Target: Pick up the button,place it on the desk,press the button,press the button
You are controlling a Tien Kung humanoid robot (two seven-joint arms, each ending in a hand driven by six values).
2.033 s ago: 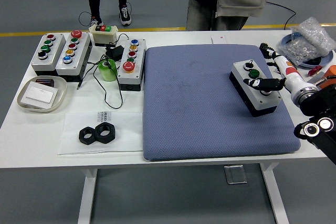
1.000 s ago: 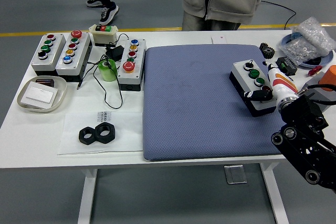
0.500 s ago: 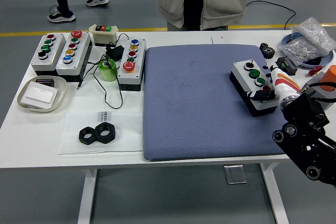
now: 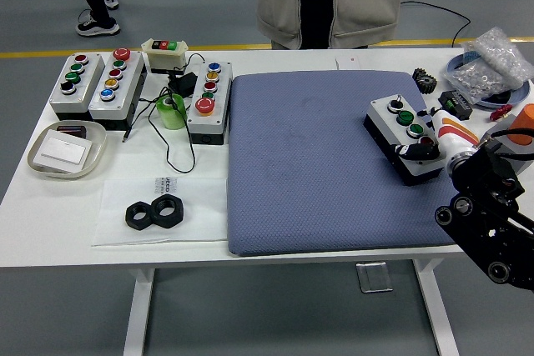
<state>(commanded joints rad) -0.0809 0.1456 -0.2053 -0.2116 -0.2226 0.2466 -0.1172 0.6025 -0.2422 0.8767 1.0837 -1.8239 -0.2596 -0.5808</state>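
Over on the right side of the desk (image 4: 50,198), the button box (image 4: 404,137) sits on the blue mat (image 4: 317,164), close to the mat's right edge, its long axis running from far-left to near-right. The right robot hand (image 4: 421,146) comes in from the right and rests at the box's near end, a dark finger curled down onto the top where the last button would be; it grips the box. No left hand shows. Green buttons lie just up the row, away from the fingertip. Open mat stretches to the left; parts crowd the desk to the right.
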